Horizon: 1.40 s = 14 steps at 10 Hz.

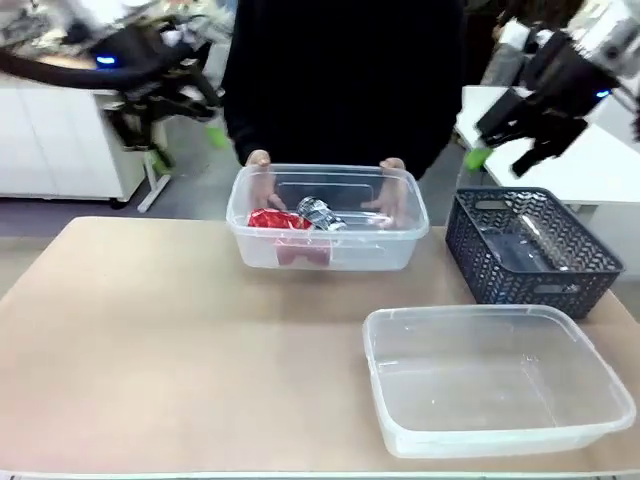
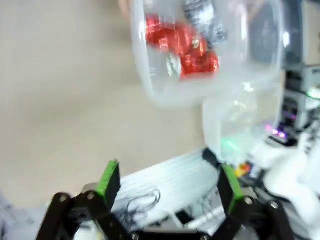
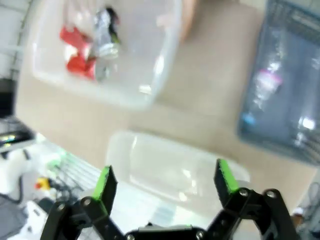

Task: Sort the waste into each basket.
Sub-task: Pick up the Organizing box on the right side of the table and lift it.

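Your beige table (image 1: 150,330) carried three containers and no loose waste that I could see, so judge progress by what lay in each. At the left, your left gripper (image 2: 167,170) hung high above the table with its fingers spread wide and nothing between the green pads. Next came the far tub (image 1: 400,240), at the table's far edge near the middle, with a person's hands (image 1: 258,160) gripping its two ends. In it lay a crushed red can (image 1: 275,220) and, just beside it, a silver can (image 1: 320,213); the left wrist view hinted at more red metal, but it was too blurred to count. That looked like the cans' share of the sorting, either done or well on. Right of it and nearer you, the near tub (image 1: 480,440) sat empty, so nothing had gone into the second bin yet. Behind that, at the far right, the dark lattice basket (image 1: 500,270) held clear bottles (image 3: 270,80), one with a pale label and one with a blue cap as far as the right wrist view showed. Those were probably what remained: each to be lifted out and dropped into the near tub. Your right gripper (image 3: 164,172) hovered high on that side, jaws wide apart and empty.
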{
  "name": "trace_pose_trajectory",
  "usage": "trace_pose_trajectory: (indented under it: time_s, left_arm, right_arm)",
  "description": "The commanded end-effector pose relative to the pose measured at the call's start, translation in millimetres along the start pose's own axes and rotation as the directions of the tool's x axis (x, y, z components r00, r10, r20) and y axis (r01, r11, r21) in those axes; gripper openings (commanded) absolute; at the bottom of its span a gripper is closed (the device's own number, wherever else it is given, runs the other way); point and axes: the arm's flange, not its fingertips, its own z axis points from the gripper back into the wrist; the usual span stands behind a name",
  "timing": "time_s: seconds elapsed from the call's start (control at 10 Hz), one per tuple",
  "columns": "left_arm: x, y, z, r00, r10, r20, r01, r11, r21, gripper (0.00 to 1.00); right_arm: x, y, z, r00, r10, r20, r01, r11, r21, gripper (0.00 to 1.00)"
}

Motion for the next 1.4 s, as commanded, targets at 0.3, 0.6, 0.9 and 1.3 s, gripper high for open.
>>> trace_pose_trajectory:
  time_s: [0.3, 0.6, 0.9, 1.3]
  left_arm:
    - [-115, -5, 9, 0.932, -0.334, -0.138, 0.339, 0.941, 0.016, 1.00]
    - [-98, -17, 19, 0.970, -0.181, -0.161, 0.189, 0.981, 0.032, 1.00]
    - [-98, -87, -76, 0.996, -0.001, -0.084, 0.003, 1.000, 0.029, 1.00]
    - [-145, -199, -246, 0.896, -0.060, -0.440, 0.072, 0.997, 0.010, 1.00]
  right_arm:
    - [-119, -60, 36, 1.000, -0.005, -0.028, -0.003, 0.954, -0.301, 1.00]
    - [-108, -51, 51, 0.998, -0.031, -0.052, 0.019, 0.978, -0.206, 1.00]
    - [-137, -53, -3, 0.968, 0.035, -0.247, -0.098, 0.963, -0.250, 1.00]
    - [-178, -86, -61, 0.927, -0.122, -0.354, 0.060, 0.982, -0.182, 1.00]
